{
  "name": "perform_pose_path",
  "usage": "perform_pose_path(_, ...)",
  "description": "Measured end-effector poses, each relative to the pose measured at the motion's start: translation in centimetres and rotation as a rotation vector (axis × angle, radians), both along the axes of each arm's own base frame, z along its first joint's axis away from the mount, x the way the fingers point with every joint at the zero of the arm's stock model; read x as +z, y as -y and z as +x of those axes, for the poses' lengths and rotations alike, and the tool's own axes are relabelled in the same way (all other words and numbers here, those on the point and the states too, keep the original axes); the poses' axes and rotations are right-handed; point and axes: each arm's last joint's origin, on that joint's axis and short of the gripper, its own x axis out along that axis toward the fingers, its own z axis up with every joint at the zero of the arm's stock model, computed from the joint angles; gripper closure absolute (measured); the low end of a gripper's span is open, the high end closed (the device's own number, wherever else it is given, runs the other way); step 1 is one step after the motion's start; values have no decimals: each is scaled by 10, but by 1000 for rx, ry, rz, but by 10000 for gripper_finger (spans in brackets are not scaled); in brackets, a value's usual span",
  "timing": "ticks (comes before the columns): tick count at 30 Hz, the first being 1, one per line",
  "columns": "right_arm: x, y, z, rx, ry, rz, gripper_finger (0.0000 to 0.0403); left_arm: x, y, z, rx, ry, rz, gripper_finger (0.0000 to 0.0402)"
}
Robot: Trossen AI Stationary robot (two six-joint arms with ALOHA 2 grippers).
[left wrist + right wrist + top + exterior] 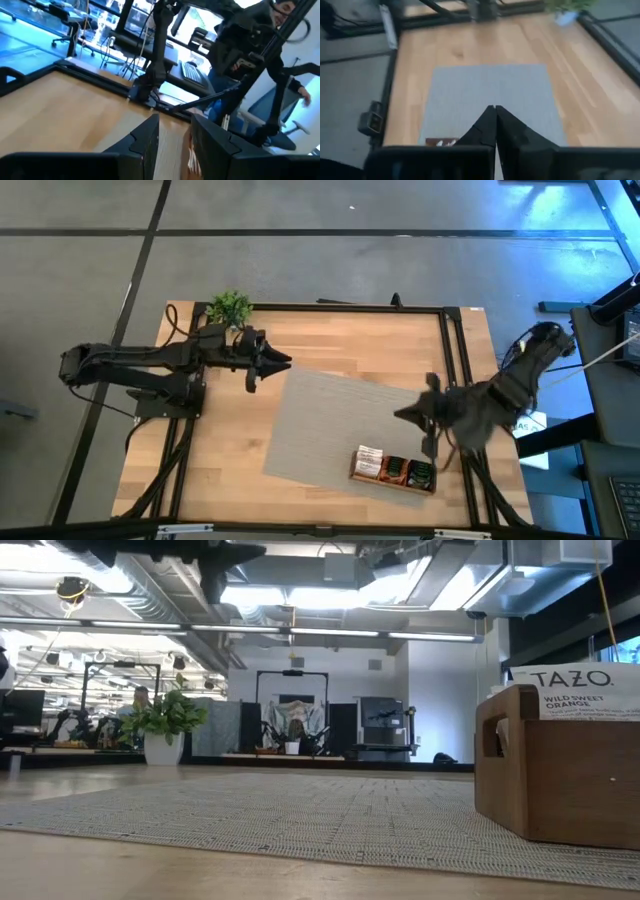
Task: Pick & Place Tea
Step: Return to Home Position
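Tea sachets [392, 468] sat in the wooden tray [353, 471] at the grey mat [330, 420], by its 5 o'clock edge. Right tool [400, 416], fingers pressed together, hung at the mat's 3 o'clock; left tool [287, 362], slightly spread, at its 10 o'clock.
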Motion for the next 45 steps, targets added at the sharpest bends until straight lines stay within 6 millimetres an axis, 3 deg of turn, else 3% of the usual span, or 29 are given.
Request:
perform_pose_path(7, -42, 54, 17, 181, 205, 145, 398, -9, -22, -8, 62, -6, 0, 290)
perform_pose_path(14, -74, 95, -12, 118, 358, 160, 395, -1, -19, -33, 74, -30, 36, 290)
perform_pose_path(18, -91, 104, -33, 105, 462, 175, 396, -5, -12, -48, 112, 23, 59, 290)
perform_pose_path(28, -126, 119, -66, 28, 601, 232, 396, -55, -6, -85, 204, 164, -2, 290)
perform_pose_path(45, -171, 127, -78, -65, 755, 231, 397, -112, -7, -106, 275, 194, -71, 290)
